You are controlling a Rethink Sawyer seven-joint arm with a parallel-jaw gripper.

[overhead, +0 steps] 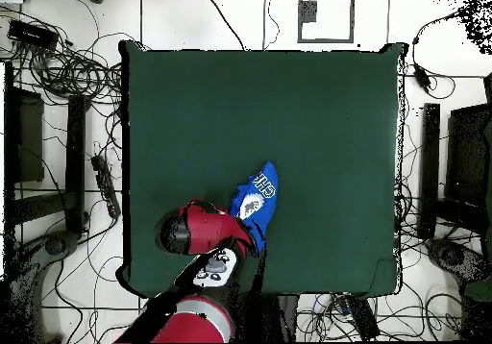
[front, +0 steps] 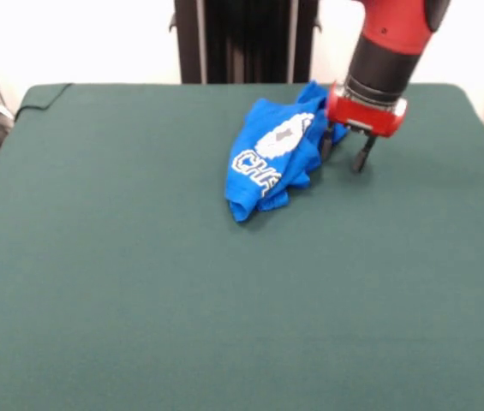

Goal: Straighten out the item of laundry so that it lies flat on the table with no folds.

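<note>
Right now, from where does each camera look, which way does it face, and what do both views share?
Front view: sits across the table, facing the pedestal; it sees the dark green felt-covered table, the crumpled bright blue cotton T-shirt, and the red and black arm ending in the gripper, fingers spread beside the shirt.
Overhead view: sits above, looking straight down, robot base at the bottom; the arm covers the gripper.
Shared: the table, the T-shirt, the arm.
</note>
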